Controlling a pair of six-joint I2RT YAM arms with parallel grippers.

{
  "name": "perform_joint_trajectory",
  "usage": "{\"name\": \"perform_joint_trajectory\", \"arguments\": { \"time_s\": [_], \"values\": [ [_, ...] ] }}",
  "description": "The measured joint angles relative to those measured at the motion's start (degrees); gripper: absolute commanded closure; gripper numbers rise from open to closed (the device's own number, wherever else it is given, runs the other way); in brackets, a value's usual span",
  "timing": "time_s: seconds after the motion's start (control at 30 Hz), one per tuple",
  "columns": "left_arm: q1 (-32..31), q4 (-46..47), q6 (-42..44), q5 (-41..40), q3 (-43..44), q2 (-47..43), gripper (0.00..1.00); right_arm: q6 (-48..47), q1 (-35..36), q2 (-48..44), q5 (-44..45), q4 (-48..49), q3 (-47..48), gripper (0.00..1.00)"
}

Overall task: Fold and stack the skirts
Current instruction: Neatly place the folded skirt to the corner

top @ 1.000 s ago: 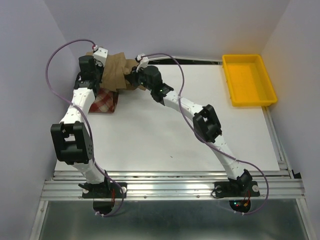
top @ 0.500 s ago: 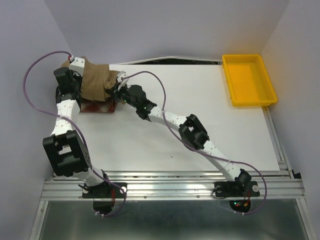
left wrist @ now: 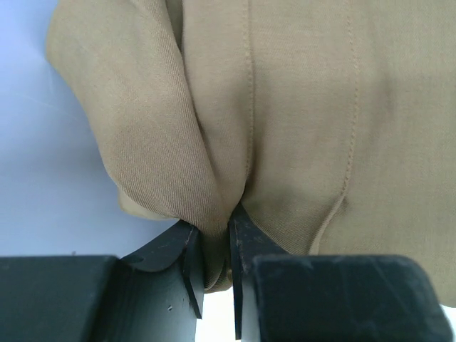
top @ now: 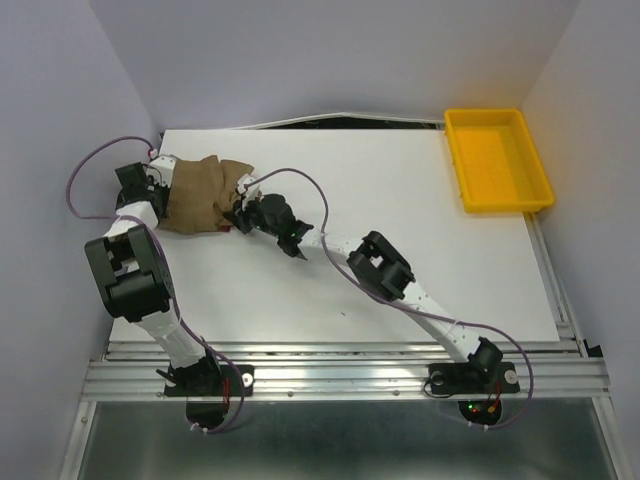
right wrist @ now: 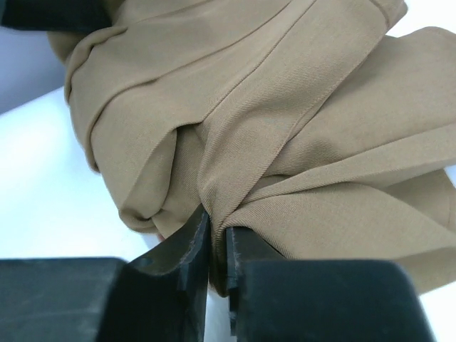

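Change since earlier frame: both arms have come down and shifted toward the near side; the tan skirt (top: 200,195), lifted and bunched a second ago, now lies low on the table (top: 400,200) between the two claws.
Left gripper (left wrist: 216,246): clenched on a gathered fold of the tan skirt, which rises straight out from between its fingertips.
Right gripper (right wrist: 216,242): clamped on a pinched ridge of the same cloth, with layered pleats fanning out just beyond its tips.
Tan skirt: spans from the left claw at its left edge to the right claw at its right edge, and is rumpled.
Plaid skirt: seen under the tan cloth a second ago; only a small red edge of it shows now.
Hidden or cut off: from above, both sets of fingers are masked by wrists and cloth. Each wrist view crops the skirt at the frame edges, so its outline cannot be traced.
Surface: white tabletop, showing bare to the left of the right claw in its wrist view.
Yellow tray (top: 458,165): at the far-right corner, well apart from the right claw.
Room: pale lilac walls (top: 330,50) on three sides; an aluminium rail (top: 340,375) carries both bases.
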Motion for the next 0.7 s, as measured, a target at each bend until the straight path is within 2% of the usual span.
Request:
{"name": "perform_joint_trajectory", "arguments": {
  "time_s": [0.03, 0.1, 0.17, 0.2, 0.23, 0.27, 0.3, 0.33, 0.37, 0.4, 0.47, 0.5, 0.7],
  "values": [
    [0.0, -0.4, 0.2, 0.3, 0.3, 0.0, 0.71, 0.3, 0.0, -1.1, -0.2, 0.2, -1.6, 0.68],
    [0.0, -1.6, 0.7, 0.4, 1.6, 0.0, 0.59, 0.7, 0.1, -3.3, -0.6, 0.2, -4.2, 0.63],
    [-0.1, -3.1, 1.5, 0.6, 2.9, 0.0, 0.52, 1.3, 0.1, -5.3, -0.6, -0.6, -6.5, 0.50],
    [-0.1, -4.1, 1.6, 0.4, 3.8, -0.1, 0.43, 1.6, 0.2, -6.4, -0.6, -1.0, -7.7, 0.42],
    [0.0, -5.3, 1.7, 0.3, 4.8, -0.2, 0.39, 1.9, 0.2, -7.9, -0.4, -1.9, -8.7, 0.30],
    [0.0, -6.4, 1.9, 0.0, 5.9, -0.4, 0.36, 2.2, 0.2, -9.2, -0.1, -2.9, -9.7, 0.27],
    [0.0, -7.3, 2.1, -0.1, 7.0, -0.8, 0.30, 2.4, 0.2, -10.7, 0.3, -4.0, -10.5, 0.23],
    [0.0, -8.4, 2.2, -0.3, 8.1, -1.3, 0.29, 2.4, 0.2, -12.2, 0.9, -4.8, -11.4, 0.17],
    [0.0, -9.6, 2.3, -0.6, 9.5, -2.1, 0.23, 2.3, 0.2, -13.8, 1.2, -5.5, -13.0, 0.14],
    [0.0, -10.4, 2.4, -0.8, 10.4, -2.8, 0.21, 2.3, 0.2, -16.8, 1.8, -6.7, -15.1, 0.12],
    [0.0, -12.8, 2.5, -1.6, 12.9, -5.0, 0.10, 2.3, -0.2, -21.7, 2.8, -8.2, -18.6, 0.05],
    [0.0, -13.9, 2.6, -1.9, 14.1, -6.4, 0.01, 2.4, -0.3, -23.0, 3.1, -8.6, -19.7, 0.03],
    [0.0, -18.8, 2.6, -2.4, 19.6, -14.4, 0.01, 3.0, -4.7, -39.9, 2.8, -15.7, -27.9, 0.00]
  ]
}}
